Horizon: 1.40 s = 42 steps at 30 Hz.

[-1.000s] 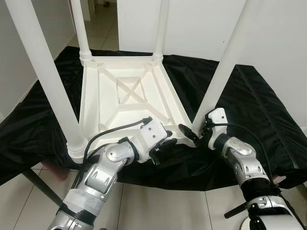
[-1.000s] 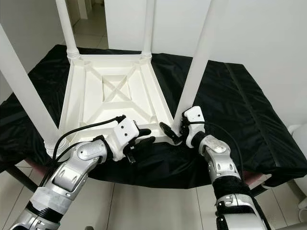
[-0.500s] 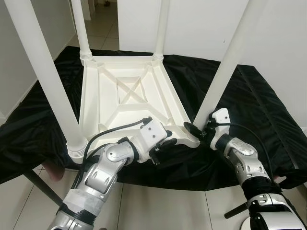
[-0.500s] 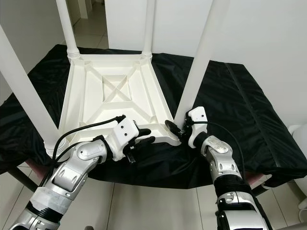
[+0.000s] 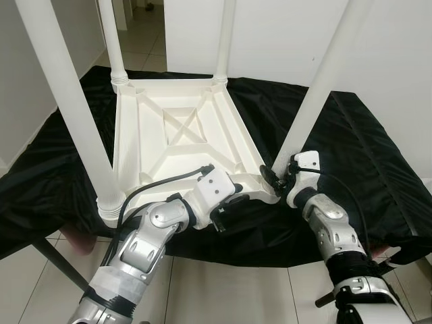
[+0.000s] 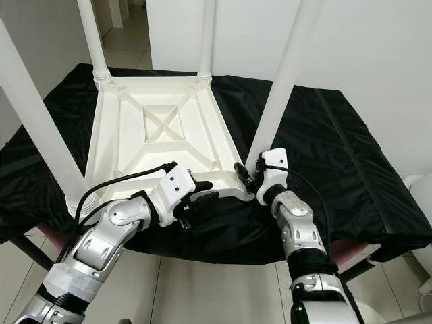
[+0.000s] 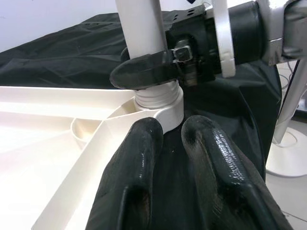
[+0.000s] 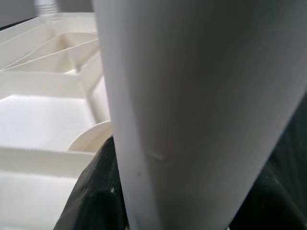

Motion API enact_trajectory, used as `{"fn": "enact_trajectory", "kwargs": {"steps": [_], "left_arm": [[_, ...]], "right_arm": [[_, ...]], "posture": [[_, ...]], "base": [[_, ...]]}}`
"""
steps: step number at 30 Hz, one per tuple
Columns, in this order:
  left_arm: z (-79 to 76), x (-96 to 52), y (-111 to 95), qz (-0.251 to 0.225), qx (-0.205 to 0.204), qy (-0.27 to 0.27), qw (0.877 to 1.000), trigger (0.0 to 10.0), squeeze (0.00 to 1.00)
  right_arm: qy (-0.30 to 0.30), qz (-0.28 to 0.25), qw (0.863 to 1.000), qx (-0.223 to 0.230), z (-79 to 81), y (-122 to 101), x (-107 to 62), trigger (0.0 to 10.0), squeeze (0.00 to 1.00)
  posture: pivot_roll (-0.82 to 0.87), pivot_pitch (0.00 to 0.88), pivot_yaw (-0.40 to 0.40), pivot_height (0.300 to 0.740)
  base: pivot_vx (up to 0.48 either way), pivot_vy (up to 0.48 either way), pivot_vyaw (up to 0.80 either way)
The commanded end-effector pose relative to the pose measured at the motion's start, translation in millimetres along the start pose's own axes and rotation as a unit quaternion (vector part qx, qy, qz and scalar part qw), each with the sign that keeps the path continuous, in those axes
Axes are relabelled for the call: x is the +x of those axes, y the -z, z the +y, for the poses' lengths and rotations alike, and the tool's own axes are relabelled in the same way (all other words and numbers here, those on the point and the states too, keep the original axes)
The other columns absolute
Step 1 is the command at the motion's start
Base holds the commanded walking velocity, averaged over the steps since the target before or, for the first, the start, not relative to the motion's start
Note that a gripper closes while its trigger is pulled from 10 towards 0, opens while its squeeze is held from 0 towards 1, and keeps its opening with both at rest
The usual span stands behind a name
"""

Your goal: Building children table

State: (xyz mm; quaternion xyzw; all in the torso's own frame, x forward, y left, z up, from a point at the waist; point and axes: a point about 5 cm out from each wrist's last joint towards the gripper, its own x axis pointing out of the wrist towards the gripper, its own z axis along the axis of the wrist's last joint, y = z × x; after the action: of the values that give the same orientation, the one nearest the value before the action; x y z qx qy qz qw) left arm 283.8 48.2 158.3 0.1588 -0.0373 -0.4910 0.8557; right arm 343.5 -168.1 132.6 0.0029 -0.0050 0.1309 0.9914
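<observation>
Right at the corner: I had the white table [image 5: 182, 135] lying upside down on the black cloth [image 5: 351, 142], its four legs pointing up.
Task's thing: the near right leg [image 5: 317, 88] stood in its corner socket [image 7: 158, 100], at the table edge closest to me.
Right gripper [image 5: 275, 181]: my fingers were clenched around that leg just above the socket; in the left wrist view one black finger [image 7: 144, 72] wrapped the foot of the leg.
Left gripper [image 5: 233, 202]: it lay along the near rim of the table, both fingers [image 7: 139, 163] side by side with a clear gap between them, holding nothing, their tips just beside the socket.
Key relation: the leg rose straight up and away from my right gripper, its long axis upright and leaning slightly to my right; the socket sat between my two grippers, with the right one touching the leg and the left one just short of it.
Nearer arm: the right, plainly, since it already gripped the leg.
Judgement: the leg looked seated but I could not tell how tight; any further twist had to turn about that upright axis, with my left gripper bracing the rim.
</observation>
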Motion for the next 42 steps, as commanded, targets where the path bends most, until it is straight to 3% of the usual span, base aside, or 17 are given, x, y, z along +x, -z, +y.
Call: {"fn": "enact_trajectory", "kwargs": {"steps": [1, 2, 4, 6, 9, 13, 16, 17, 22, 23, 24, 33, 38, 39, 40, 41, 42], "left_arm": [[0.3, -1.4, 2, 0.004, -0.005, -0.012, 1.000, 10.0, 0.00], [0.3, -1.4, 2, 0.004, -0.005, -0.012, 1.000, 10.0, 0.00], [0.0, -2.0, 2, 0.005, -0.006, -0.011, 1.000, 10.0, 0.00], [-0.1, -2.2, 2, 0.005, -0.006, -0.011, 1.000, 10.0, 0.00], [-0.3, -1.9, 2, 0.005, -0.006, -0.011, 1.000, 10.0, 0.00], [-0.7, -1.7, 2, 0.005, -0.007, -0.010, 1.000, 10.0, 0.00], [-1.0, -1.6, 2, 0.005, -0.008, -0.010, 1.000, 10.0, 0.00], [-0.9, -1.8, 2, 0.006, -0.009, -0.012, 1.000, 10.0, 0.00], [-1.4, -2.3, 3, 0.007, -0.009, -0.011, 1.000, 10.0, 0.00], [-1.1, -2.0, 3, 0.007, -0.008, -0.012, 1.000, 10.0, 0.00], [-0.7, -1.7, 3, 0.007, -0.008, -0.013, 1.000, 10.0, 0.00], [-0.6, -0.3, 2, 0.004, -0.007, -0.014, 1.000, 10.0, 0.00], [-0.7, 0.5, 2, 0.003, -0.007, -0.013, 1.000, 10.0, 0.00], [-0.5, 0.8, 1, 0.002, -0.006, -0.012, 1.000, 10.0, 0.00], [-0.5, 0.8, 1, 0.002, -0.006, -0.012, 1.000, 10.0, 0.00], [-0.5, 1.0, 1, 0.002, -0.005, -0.011, 1.000, 10.0, 0.00], [-0.3, 1.3, 1, 0.002, -0.004, -0.010, 1.000, 10.0, 0.00]], "right_arm": [[0.063, -0.006, 0.998, 0.013, -7.0, -2, -3.3, 10.0, 0.00], [0.063, -0.006, 0.998, 0.013, -7.0, -2, -3.3, 10.0, 0.00], [0.124, -0.009, 0.992, 0.020, -0.7, -3, -5.7, 10.0, 0.00], [0.135, -0.009, 0.991, 0.020, 0.4, -3, -6.4, 10.0, 0.00], [0.218, -0.019, 0.975, 0.036, 10.5, -1, -13.1, 10.0, 0.00], [0.266, -0.025, 0.963, 0.039, 15.7, 0, -17.7, 10.0, 0.00], [0.280, -0.025, 0.959, 0.044, 20.5, 1, -18.9, 10.0, 0.00], [0.272, -0.032, 0.960, 0.055, 35.3, 0, -17.3, 10.0, 0.00], [0.256, -0.044, 0.964, 0.052, 36.5, -5, -16.6, 10.0, 0.00], [0.255, -0.045, 0.964, 0.051, 35.2, -6, -16.9, 10.0, 0.65], [0.250, -0.049, 0.965, 0.055, 34.9, -6, -16.9, 10.0, 1.00], [0.208, -0.069, 0.974, 0.062, 32.8, -11, -17.3, 10.0, 1.00], [0.124, -0.055, 0.990, 0.051, 25.1, -6, -17.5, 10.0, 1.00], [0.094, -0.048, 0.993, 0.048, 23.2, -3, -17.8, 10.0, 0.13], [0.094, -0.048, 0.993, 0.048, 23.2, -3, -17.8, 10.0, 0.13], [0.071, -0.044, 0.995, 0.045, 21.5, -2, -18.4, 10.0, 0.00], [0.046, -0.044, 0.998, 0.031, 17.4, -1, -19.2, 10.0, 0.00]], "posture": [[0.04, 0.046, -0.048, 0.740], [0.04, 0.046, -0.048, 0.740], [0.04, 0.048, -0.049, 0.740], [0.04, 0.048, -0.049, 0.740], [0.04, 0.049, -0.049, 0.740], [0.04, 0.050, -0.049, 0.740], [0.04, 0.050, -0.050, 0.740], [0.05, 0.052, -0.052, 0.740], [0.05, 0.048, -0.054, 0.740], [0.05, 0.046, -0.056, 0.740], [0.05, 0.045, -0.056, 0.740], [0.04, 0.037, -0.058, 0.740], [0.04, 0.028, -0.059, 0.740], [0.04, 0.027, -0.059, 0.740], [0.04, 0.027, -0.059, 0.740], [0.04, 0.025, -0.058, 0.740], [0.04, 0.022, -0.055, 0.740]], "base": [[0.000, 0.000, 0.00], [0.000, 0.000, 0.00], [0.000, 0.000, 0.00], [0.000, 0.000, 0.00], [0.000, 0.000, 0.00], [0.000, 0.000, 0.00], [0.000, 0.000, 0.00], [0.000, 0.000, 0.00], [0.000, 0.000, 0.00], [0.000, 0.000, 0.00], [0.000, 0.000, 0.00], [0.000, 0.000, 0.00], [0.000, 0.000, 0.00], [0.000, 0.000, 0.00], [0.000, 0.000, 0.00], [0.000, 0.000, 0.00], [0.000, 0.000, 0.00]]}}
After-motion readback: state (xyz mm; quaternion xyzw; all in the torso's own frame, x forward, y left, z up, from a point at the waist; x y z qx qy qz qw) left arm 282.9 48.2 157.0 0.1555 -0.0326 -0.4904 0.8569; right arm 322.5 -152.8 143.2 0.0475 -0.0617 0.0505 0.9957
